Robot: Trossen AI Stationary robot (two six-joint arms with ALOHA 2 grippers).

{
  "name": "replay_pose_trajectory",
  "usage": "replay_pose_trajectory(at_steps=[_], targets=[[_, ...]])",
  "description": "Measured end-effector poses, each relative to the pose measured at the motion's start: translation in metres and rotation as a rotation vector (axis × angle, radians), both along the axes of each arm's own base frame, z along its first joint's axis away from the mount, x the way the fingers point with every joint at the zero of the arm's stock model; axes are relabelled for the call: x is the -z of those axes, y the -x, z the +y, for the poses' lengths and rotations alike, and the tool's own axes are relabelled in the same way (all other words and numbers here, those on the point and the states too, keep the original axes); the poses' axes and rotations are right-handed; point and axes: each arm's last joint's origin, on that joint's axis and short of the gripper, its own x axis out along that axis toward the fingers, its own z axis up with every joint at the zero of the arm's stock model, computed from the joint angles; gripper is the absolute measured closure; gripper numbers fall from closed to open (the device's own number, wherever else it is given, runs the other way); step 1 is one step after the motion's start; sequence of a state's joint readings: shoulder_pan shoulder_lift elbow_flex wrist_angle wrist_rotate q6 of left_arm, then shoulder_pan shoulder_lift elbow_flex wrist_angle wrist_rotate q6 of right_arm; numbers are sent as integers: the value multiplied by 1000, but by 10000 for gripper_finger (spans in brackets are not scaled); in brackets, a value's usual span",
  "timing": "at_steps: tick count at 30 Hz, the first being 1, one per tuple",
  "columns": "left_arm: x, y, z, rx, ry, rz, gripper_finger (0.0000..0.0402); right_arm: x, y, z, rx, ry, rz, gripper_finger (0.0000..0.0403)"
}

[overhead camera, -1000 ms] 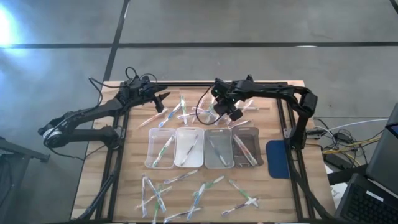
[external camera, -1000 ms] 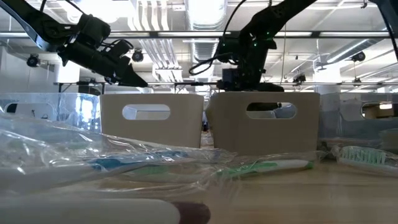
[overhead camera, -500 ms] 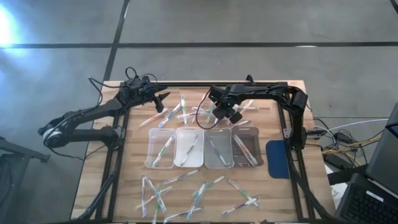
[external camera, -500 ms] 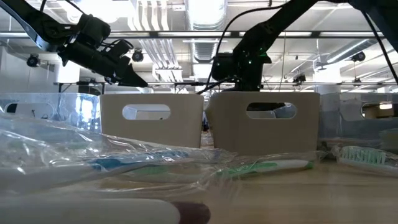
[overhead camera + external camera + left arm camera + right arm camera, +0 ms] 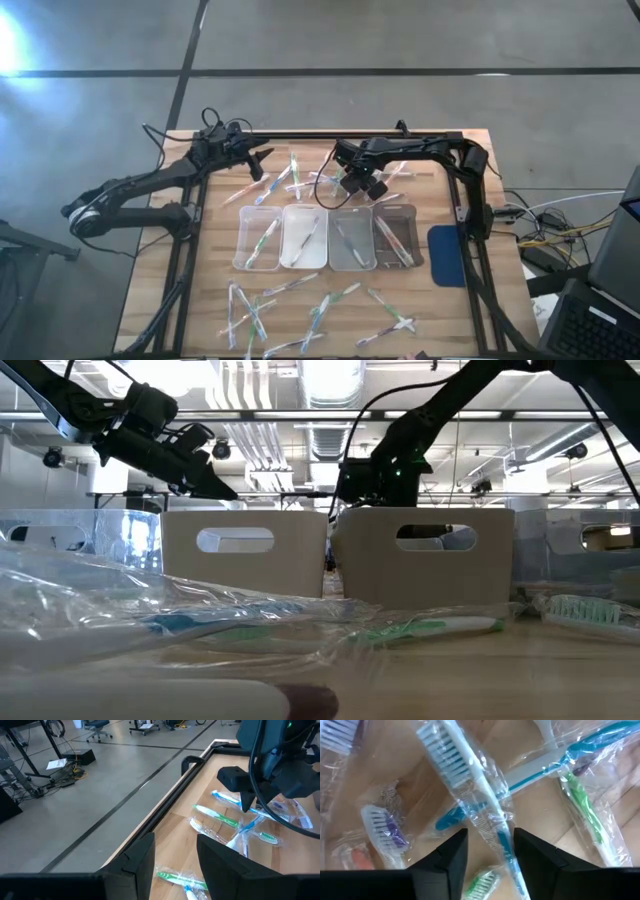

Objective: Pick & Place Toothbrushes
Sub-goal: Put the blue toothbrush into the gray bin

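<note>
On the near part of the worktop [image 5: 205, 290] a loose scatter of wrapped toothbrushes [image 5: 318, 312] lies in all directions, some crossing each other. Past them, across the middle, four trays [image 5: 328, 238] stand side by side in a row, each with at least one toothbrush in it. A dark blue pad [image 5: 446, 254] lies just right of the row.

Beyond the trays, on the far part of the worktop, a second cluster of toothbrushes [image 5: 297, 180] lies loose. The right gripper [image 5: 352, 184] hangs low over this far cluster, its fingers [image 5: 451, 856] partly spread on either side of a blue-handled toothbrush [image 5: 472, 787] in clear wrap, not closed on it. Purple, green and red-pink ones lie around it.

The left gripper [image 5: 262, 157] waits near the far left corner, above the worktop's edge; its fingers [image 5: 141, 859] stand partly apart and hold nothing.
</note>
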State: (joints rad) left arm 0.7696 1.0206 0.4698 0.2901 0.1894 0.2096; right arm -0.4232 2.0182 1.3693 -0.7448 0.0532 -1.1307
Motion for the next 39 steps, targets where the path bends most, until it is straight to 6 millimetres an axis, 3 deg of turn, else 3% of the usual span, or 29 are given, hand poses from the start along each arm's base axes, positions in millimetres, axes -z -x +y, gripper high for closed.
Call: replay_pose_trajectory(at_steps=[13, 20, 29, 39], targets=[[0, 0, 0, 0, 0, 0, 250, 0, 0, -1, -5, 16, 3, 379], [0, 0, 0, 0, 0, 0, 250, -9, 3, -6, 10, 209, 69, 373], [0, 0, 0, -1, 0, 0, 250, -52, 12, -2, 56, 271, -37, 383], [0, 0, 0, -1, 0, 0, 250, -106, 24, 17, 305, 252, -269, 379]])
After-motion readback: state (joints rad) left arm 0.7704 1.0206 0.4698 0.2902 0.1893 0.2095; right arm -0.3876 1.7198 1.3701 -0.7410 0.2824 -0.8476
